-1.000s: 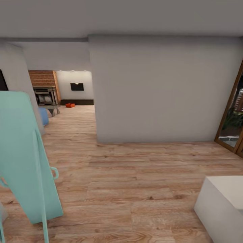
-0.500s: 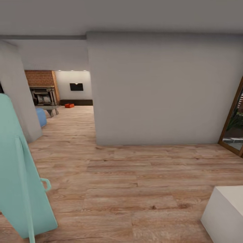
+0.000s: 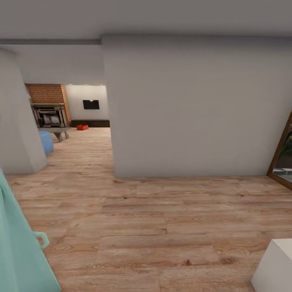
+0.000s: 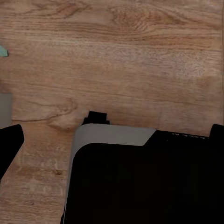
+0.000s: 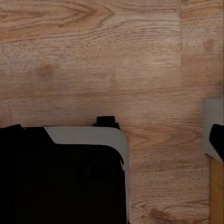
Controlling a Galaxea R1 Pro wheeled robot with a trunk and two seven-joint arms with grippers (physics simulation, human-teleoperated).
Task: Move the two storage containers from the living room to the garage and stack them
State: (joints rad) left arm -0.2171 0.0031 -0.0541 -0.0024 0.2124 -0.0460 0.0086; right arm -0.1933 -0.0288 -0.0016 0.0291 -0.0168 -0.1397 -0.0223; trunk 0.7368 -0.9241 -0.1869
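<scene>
Far off in the head view, one of the storage containers (image 3: 82, 127) shows as a small orange-red box on the living room's wood-plank floor, near the brick fireplace (image 3: 48, 104). I stand in a hallway well short of it. In the left wrist view my left gripper (image 4: 112, 137) hangs over the wood floor, its dark fingertips (image 4: 8, 144) wide apart at the picture's edges, holding nothing. My right gripper (image 5: 112, 135) hangs likewise, with one dark fingertip (image 5: 217, 140) at the edge and nothing held.
A large grey wall block (image 3: 190, 105) stands straight ahead; the opening to the living room lies left of it, past a grey pillar (image 3: 18, 121). A teal object (image 3: 20, 255) is close at the lower left, a white box (image 3: 278, 267) at the lower right. A blue sofa (image 3: 46, 141) edges the opening.
The whole head view has shifted as I move: the teal object and the white box have slid toward the picture's lower corners. Nothing in the room itself has moved.
</scene>
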